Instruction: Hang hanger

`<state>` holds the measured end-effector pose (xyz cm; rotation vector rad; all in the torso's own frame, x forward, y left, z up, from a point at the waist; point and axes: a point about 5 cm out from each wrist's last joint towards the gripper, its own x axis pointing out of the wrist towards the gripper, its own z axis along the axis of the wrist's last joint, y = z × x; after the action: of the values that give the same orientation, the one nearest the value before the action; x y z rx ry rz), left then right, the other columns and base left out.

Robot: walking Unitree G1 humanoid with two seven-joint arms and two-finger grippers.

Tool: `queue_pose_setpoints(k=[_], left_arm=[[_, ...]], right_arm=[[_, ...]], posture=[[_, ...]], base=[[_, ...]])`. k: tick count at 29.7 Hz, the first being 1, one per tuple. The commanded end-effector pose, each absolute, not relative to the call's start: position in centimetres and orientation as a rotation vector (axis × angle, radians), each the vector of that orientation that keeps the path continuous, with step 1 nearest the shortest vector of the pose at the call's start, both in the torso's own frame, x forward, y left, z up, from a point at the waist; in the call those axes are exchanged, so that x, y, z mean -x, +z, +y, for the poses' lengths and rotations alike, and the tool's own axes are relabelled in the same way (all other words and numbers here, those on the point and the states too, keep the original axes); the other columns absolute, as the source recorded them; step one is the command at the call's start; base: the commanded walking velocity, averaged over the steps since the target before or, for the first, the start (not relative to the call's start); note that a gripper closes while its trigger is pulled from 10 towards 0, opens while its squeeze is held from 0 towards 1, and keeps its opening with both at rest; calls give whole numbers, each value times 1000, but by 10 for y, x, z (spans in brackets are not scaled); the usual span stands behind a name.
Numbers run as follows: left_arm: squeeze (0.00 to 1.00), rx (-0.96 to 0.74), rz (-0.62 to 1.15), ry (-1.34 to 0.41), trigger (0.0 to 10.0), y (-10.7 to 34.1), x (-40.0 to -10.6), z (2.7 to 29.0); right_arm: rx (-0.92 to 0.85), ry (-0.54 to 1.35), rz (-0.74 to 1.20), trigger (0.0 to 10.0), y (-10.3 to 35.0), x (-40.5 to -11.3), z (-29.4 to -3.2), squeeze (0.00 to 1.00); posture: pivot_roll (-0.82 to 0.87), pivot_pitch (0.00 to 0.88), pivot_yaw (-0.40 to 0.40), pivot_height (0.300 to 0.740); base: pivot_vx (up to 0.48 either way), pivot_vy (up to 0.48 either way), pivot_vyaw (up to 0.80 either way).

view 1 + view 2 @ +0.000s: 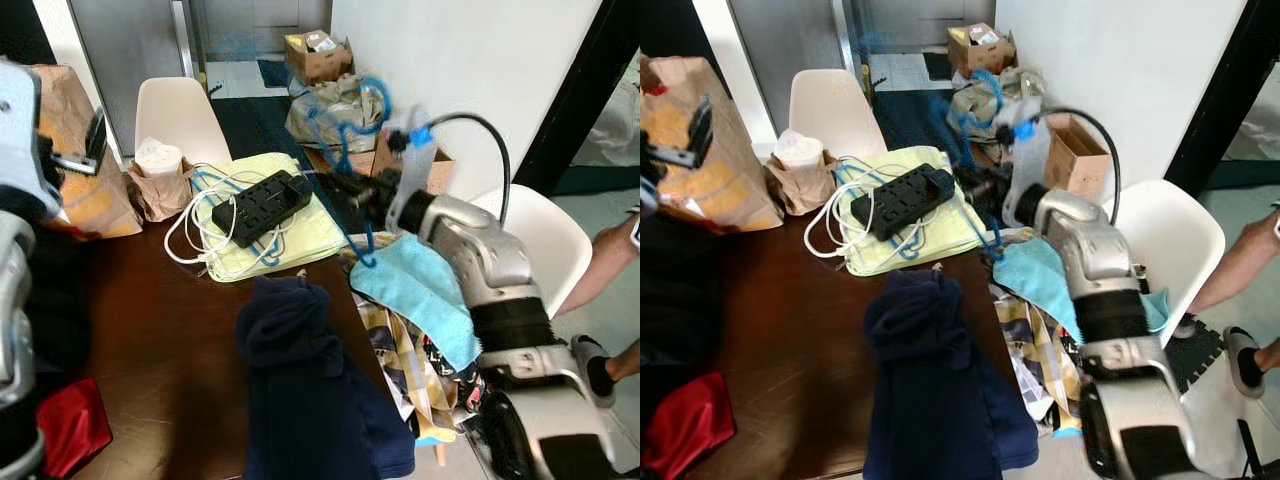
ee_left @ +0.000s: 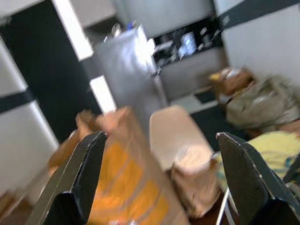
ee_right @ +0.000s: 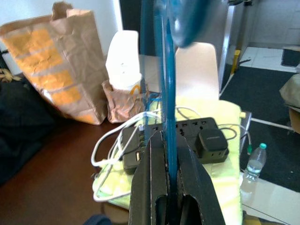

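Right end effector (image 3: 171,187) pinches a thin blue plastic hanger (image 3: 166,93), fingers pressed tight on its rod, so the hanger stands upright in the grip above the far right edge of the dark brown wooden bench (image 1: 170,350). Hanger looks motion-blurred in the head views, hook end up near the wall side; likely being carried toward a hanging point I can't identify from these frames. Left end effector (image 2: 159,178) is raised at the robot's left, fingers spread wide, holding nothing. Clutter under the carry path: black power strip (image 1: 262,205) with white cables on a pale yellow cloth (image 1: 300,235), dark navy garment (image 1: 310,380) draped over the bench edge, light blue towel (image 1: 420,295) on a pile of clothes beside it. Brown paper bag with orange print (image 3: 61,70) and white plastic chair (image 1: 180,115) sit behind. Person's arm (image 1: 610,250) at far right — keep swing clear.
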<state>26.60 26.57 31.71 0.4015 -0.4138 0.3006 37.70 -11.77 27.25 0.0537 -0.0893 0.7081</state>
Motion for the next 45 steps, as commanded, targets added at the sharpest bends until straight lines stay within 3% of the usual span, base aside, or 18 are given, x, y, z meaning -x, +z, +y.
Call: queue_pose_setpoints(k=[1,10,19,31,40,45], left_arm=[[0,-419,-399,363,10000,316,-263,273],[0,-437,-311,592,10000,304,-238,311],[0,-435,-309,709,10000,300,-227,322],[0,-451,-353,715,10000,311,-224,324],[0,-460,-316,522,10000,298,-239,310],[0,-503,-301,515,10000,298,-234,310]], right_arm=[[-94,673,-106,10000,274,-379,-118,0],[-152,603,-126,10000,275,-378,-115,0],[-153,579,-122,10000,277,-379,-108,0],[-147,570,-125,10000,277,-378,-107,0],[-128,558,-135,10000,280,-377,-107,0],[-118,551,-134,10000,281,-377,-109,0]], posture=[[71,59,-44,740],[71,65,-48,740],[74,70,-50,740],[70,73,-49,740],[61,77,-46,740],[62,79,-46,740]], base=[[0,319,0],[0,408,0],[0,441,0],[0,434,0],[0,0,0],[0,0,0]])
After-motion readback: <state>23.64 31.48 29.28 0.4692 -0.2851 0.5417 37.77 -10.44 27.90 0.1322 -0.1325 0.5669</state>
